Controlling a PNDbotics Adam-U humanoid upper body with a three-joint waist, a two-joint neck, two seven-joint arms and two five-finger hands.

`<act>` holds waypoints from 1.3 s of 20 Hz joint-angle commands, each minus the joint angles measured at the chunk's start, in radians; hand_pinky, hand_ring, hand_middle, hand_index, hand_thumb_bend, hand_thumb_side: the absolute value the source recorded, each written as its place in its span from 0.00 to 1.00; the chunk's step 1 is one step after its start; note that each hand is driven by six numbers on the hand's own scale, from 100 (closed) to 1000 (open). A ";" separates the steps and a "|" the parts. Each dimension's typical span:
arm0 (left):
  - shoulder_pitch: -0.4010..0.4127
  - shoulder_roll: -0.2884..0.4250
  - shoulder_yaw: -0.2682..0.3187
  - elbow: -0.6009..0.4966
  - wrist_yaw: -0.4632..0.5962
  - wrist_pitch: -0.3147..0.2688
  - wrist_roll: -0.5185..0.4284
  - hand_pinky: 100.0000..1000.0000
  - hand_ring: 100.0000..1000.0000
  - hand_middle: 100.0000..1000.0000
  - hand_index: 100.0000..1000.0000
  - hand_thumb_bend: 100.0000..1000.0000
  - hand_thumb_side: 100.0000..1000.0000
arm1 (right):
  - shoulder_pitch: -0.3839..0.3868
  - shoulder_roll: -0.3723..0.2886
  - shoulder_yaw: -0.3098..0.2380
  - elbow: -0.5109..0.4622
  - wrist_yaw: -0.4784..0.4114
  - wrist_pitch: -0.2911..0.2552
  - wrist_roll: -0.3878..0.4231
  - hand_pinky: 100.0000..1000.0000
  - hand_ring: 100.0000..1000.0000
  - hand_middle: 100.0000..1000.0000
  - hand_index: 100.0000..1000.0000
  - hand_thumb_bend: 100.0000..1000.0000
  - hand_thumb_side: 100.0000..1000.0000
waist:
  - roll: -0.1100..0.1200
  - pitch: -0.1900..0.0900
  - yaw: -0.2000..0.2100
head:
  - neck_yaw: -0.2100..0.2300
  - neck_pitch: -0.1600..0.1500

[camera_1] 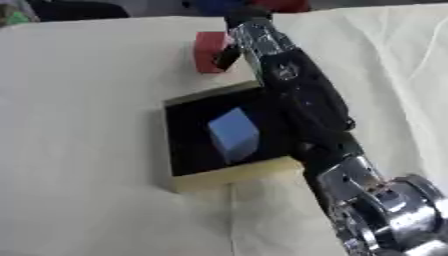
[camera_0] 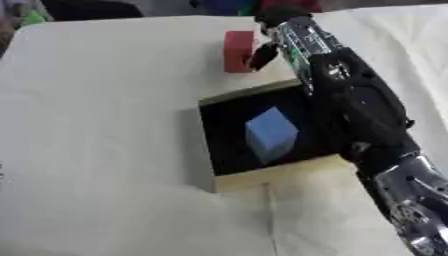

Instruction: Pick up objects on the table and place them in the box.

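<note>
The right hand (camera_0: 278,31) reaches past the box (camera_0: 262,177) to the red block (camera_0: 237,51) near the tabletop's far edge, thumb touching its side, grasp unclear; it should close squarely before lifting.

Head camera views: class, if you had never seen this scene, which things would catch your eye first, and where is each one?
First, the long black and silver right arm, running from the lower right corner up across the table. Its robot hand is at a red block near the far edge, though the fingers are hard to make out. Next, the blue block lying inside the dark-lined wooden box at the centre.
</note>
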 commanded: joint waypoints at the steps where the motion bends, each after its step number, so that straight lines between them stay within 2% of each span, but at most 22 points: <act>1: -0.013 0.010 0.002 -0.014 0.004 0.001 -0.004 0.72 0.68 0.70 0.93 0.00 0.84 | -0.020 0.005 0.003 -0.022 -0.040 -0.010 -0.003 0.85 0.90 0.80 1.00 0.19 0.52 | 0.002 -0.016 0.004 | -0.002 -0.010; 11: -0.017 0.011 0.002 -0.014 0.005 0.000 -0.006 0.72 0.67 0.70 0.93 0.00 0.84 | -0.025 0.010 -0.009 -0.027 -0.074 -0.008 0.017 0.84 0.90 0.79 1.00 0.15 0.51 | -0.004 -0.015 0.012 | -0.001 -0.015; 19: -0.019 0.009 0.001 -0.014 0.006 0.000 -0.009 0.72 0.67 0.70 0.93 0.00 0.84 | -0.018 0.018 -0.025 0.017 0.012 0.050 0.015 0.84 0.90 0.79 1.00 0.18 0.50 | -0.003 -0.011 0.017 | -0.004 -0.018; 21: -0.020 0.009 0.001 -0.014 0.006 0.000 -0.009 0.72 0.67 0.70 0.93 0.00 0.84 | -0.015 0.024 -0.027 0.024 0.019 0.048 0.011 0.83 0.89 0.75 1.00 0.14 0.49 | -0.002 -0.011 0.018 | -0.005 -0.020; 24: -0.019 0.009 0.002 -0.014 0.006 0.000 -0.010 0.72 0.67 0.70 0.93 0.00 0.84 | -0.011 0.030 -0.022 0.020 0.005 0.028 -0.015 0.78 0.77 0.54 0.87 0.05 0.40 | -0.001 -0.011 0.018 | -0.004 -0.020; 26: -0.018 0.008 0.002 -0.014 0.006 0.001 -0.010 0.72 0.67 0.70 0.92 0.00 0.84 | -0.010 0.033 -0.019 0.011 -0.007 0.020 -0.047 0.75 0.72 0.46 0.81 0.00 0.36 | -0.001 -0.011 0.017 | -0.004 -0.019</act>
